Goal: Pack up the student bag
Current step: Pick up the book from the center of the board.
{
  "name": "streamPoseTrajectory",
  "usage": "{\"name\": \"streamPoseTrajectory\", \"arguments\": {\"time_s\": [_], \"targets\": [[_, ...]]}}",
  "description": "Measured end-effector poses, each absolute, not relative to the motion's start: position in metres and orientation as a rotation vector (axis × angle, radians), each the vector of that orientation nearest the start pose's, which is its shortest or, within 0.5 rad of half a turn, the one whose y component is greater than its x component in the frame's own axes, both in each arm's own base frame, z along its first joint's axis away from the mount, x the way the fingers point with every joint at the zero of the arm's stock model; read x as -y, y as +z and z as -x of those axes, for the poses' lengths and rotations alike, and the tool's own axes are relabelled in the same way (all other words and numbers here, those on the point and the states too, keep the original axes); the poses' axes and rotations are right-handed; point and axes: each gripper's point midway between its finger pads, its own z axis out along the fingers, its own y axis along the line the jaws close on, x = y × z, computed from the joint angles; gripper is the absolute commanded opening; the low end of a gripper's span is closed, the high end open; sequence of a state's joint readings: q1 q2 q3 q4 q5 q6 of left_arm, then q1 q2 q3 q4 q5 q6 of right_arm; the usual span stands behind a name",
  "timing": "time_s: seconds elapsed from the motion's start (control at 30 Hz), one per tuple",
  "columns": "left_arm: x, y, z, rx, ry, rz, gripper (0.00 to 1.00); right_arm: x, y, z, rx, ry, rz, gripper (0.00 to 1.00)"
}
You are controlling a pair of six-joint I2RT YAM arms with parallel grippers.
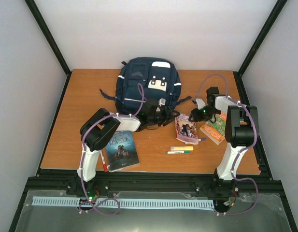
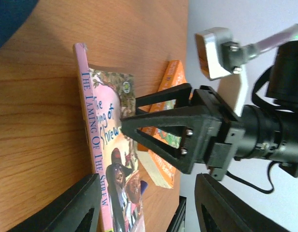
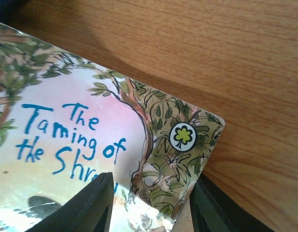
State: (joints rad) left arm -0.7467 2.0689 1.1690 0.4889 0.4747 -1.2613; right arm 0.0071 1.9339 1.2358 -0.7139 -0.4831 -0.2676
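i see the student bag (image 1: pixel 149 82) lying flat at the far middle of the table (image 1: pixel 76 121), front pockets up. the left gripper (image 1: pixel 173 115) hangs just beside its near edge, with its fingers (image 2: pixel 74 205) spread apart. the right gripper (image 3: pixel 149 191) is low over the pink book (image 3: pixel 91 121) that lies near the bag on the right, between the bag and an orange book (image 1: pixel 214 126); its fingers (image 3: pixel 91 203) are parted with the book's corner between them, but whether they press on it i cannot tell.
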Motion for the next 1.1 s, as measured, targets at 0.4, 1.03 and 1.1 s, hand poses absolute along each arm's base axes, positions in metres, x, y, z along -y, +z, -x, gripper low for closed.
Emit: {"name": "streamPoseTrajectory", "arguments": {"time_s": [0.4, 1.03, 1.1], "targets": [[0.431, 0.045, -0.349, -2.543, -1.576, 0.413, 0.53, -0.082, 0.025, -0.377, -2.807, 0.667, 0.441, 0.43], [0.433, 0.044, -0.353, -2.524, -1.538, 0.367, 0.59, -0.09, 0.038, -0.383, -2.743, 0.761, 0.42, 0.04], [0.43, 0.044, -0.349, -2.524, -1.517, 0.355, 0.6, -0.097, 0.05, -0.38, -2.718, 0.796, 0.437, 0.03]]}}
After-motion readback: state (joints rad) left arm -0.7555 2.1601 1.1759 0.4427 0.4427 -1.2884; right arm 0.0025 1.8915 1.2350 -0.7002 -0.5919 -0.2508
